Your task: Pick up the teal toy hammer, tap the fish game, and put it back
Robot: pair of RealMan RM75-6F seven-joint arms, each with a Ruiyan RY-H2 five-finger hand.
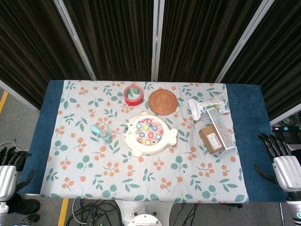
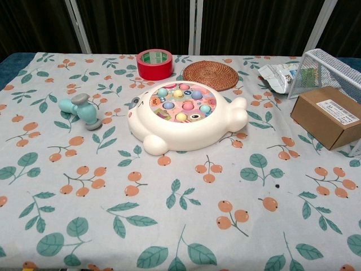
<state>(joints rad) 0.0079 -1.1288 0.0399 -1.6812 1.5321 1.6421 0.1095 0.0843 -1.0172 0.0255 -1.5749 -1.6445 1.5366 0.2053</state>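
A small teal toy hammer point(image 2: 82, 109), likely light, rigid plastic, lies at nine o'clock of the fish game point(image 2: 183, 114); its short handle is judged the best hold. Left hand point(image 1: 8, 170) and right hand point(image 1: 281, 162) are seen empty, fingers apart.

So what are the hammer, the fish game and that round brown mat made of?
The hammer looks like smooth plastic: teal and grey, with a slight shine. The fish game also looks like plastic, glossy cream with coloured fish in a pink middle. The mat seems woven, perhaps rattan or straw: it is matt brown with ridges in rings.
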